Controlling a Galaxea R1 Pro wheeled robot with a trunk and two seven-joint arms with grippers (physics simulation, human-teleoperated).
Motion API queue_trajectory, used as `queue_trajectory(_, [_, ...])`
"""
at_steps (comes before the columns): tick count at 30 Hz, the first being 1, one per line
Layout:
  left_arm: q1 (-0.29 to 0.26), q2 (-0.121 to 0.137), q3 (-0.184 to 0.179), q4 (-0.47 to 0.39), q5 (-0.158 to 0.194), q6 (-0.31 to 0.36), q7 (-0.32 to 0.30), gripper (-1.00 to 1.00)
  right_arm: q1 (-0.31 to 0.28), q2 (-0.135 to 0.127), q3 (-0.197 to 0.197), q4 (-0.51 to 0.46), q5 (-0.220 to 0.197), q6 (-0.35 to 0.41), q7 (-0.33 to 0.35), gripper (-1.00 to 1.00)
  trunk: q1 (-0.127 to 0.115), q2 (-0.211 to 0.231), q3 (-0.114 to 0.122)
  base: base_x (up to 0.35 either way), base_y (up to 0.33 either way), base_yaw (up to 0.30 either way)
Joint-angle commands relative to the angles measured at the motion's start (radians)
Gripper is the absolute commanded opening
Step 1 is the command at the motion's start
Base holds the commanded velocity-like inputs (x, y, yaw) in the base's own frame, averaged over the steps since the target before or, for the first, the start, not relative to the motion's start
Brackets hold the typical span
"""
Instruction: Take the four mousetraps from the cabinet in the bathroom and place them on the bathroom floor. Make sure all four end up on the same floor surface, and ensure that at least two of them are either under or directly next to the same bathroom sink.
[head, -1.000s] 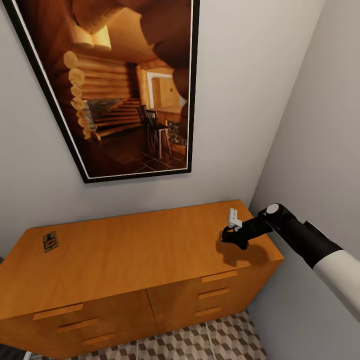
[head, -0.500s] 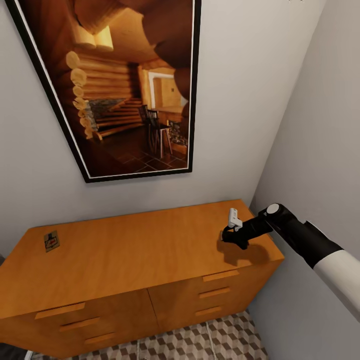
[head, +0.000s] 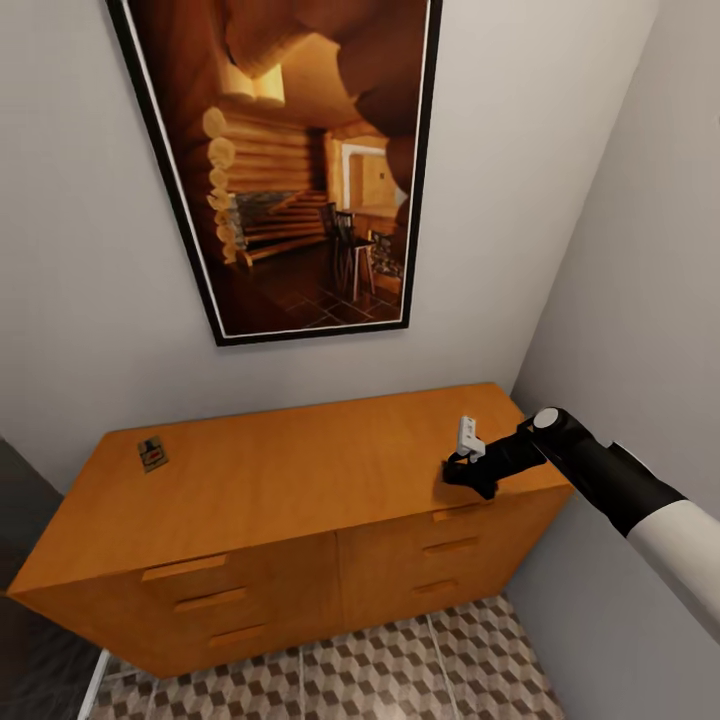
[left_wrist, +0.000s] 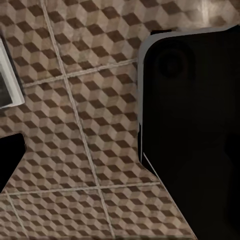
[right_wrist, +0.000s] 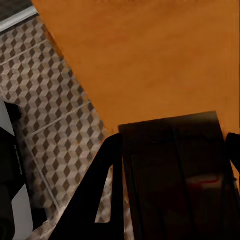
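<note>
Orange-brown cabinet top carries one mousetrap, drawers closed

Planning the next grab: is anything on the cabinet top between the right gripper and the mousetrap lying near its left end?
Nothing visible: only bare cabinet top lies between the right gripper and that mousetrap.
</note>
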Motion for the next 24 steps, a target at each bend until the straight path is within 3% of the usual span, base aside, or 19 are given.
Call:
queue_trajectory(1, [-0.002, -0.001, -0.009, 0.004, 0.008, -0.006, 0.000, 1.00, -0.001, -0.001, 0.002, -0.001, 0.001, 0.011, 0.002, -1.00, 0.000, -0.002, -0.002, -0.268, 0.200, 0.000])
queue_trajectory(24, [-0.002, -0.002, -0.009, 0.004, 0.008, -0.006, -0.001, 1.00, -0.001, 0.001, 0.002, 0.003, 0.000, 0.010, 0.001, -1.00, 0.000, -0.002, -0.002, -0.298, 0.150, 0.000])
